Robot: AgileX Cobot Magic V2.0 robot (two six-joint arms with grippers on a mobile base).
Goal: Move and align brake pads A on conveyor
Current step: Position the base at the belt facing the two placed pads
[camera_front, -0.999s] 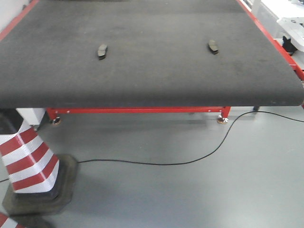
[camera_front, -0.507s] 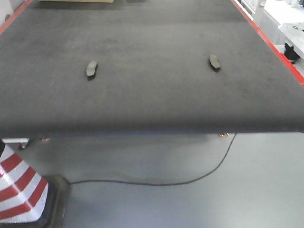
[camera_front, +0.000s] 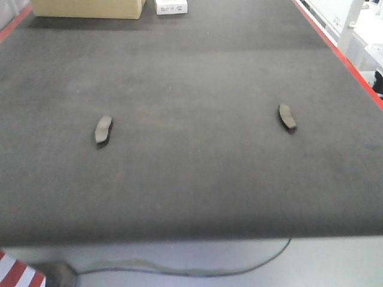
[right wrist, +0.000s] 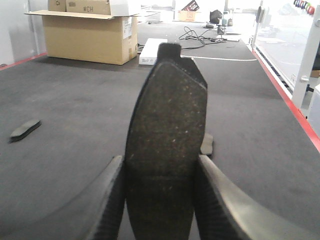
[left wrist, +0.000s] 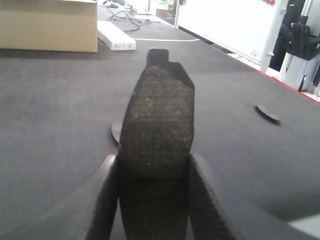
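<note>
The left hand (left wrist: 154, 192) is closed on a flat, curved dark grey brake pad (left wrist: 157, 130) with a speckled friction face, its two black ribbed fingers (left wrist: 102, 200) pressing the pad's lower edges from either side. The right hand (right wrist: 161, 200) grips a second dark grey speckled brake pad (right wrist: 167, 130) the same way, fingers (right wrist: 212, 200) shut against its flanks. Both held pads stand on end in the wrist views, long axis running away from the cameras, notched tab at the far tip.

Two more small dark grey pads lie flat on the wide dark grey felt-like conveyor belt (camera_front: 191, 78): the left lying pad (camera_front: 103, 129) and the right lying pad (camera_front: 287, 116), well apart, each with its long axis running roughly toward the belt's far end, the tops leaning slightly toward each other. Bare belt lies all round them.

A red metal frame edge (camera_front: 335, 48) borders the belt's right side. At the far end sit a tan cardboard box (camera_front: 87, 8) and a flat white carton (camera_front: 171, 6). A black cable (camera_front: 239, 269) trails on the grey floor below the near edge.
</note>
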